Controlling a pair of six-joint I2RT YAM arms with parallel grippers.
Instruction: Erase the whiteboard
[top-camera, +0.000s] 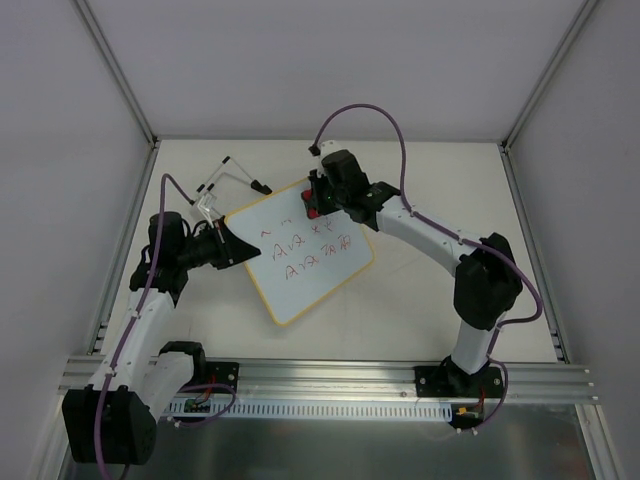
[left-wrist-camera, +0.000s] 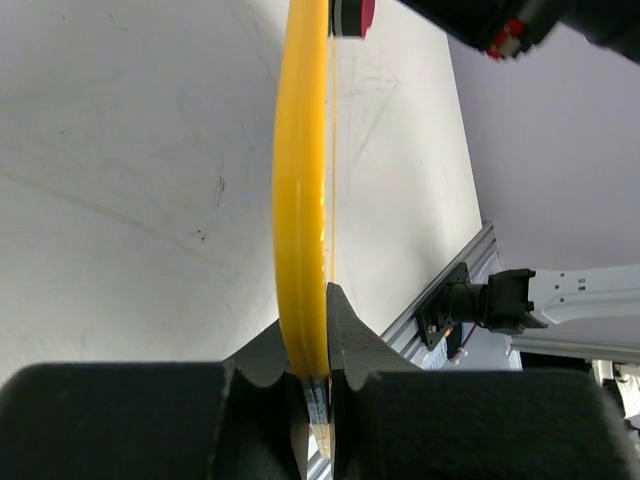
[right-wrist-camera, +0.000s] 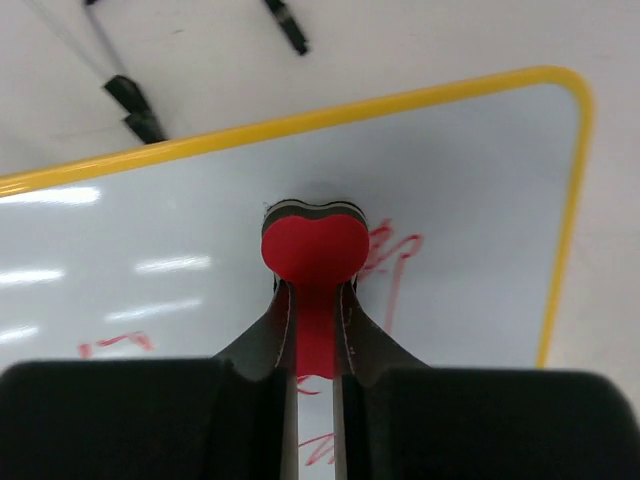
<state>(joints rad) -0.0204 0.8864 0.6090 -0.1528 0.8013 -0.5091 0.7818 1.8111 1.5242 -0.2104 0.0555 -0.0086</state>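
The whiteboard, white with a yellow frame and red handwriting, is held up tilted above the middle of the table. My left gripper is shut on its left edge; the left wrist view shows the yellow frame edge-on between the jaws of that gripper. My right gripper is shut on the red bow-shaped eraser and presses it on the board's upper part, next to red writing.
A thin wire stand with black tips lies behind the board's far left corner; it also shows in the right wrist view. The enclosure's white walls close the back and sides. The aluminium rail runs along the near edge.
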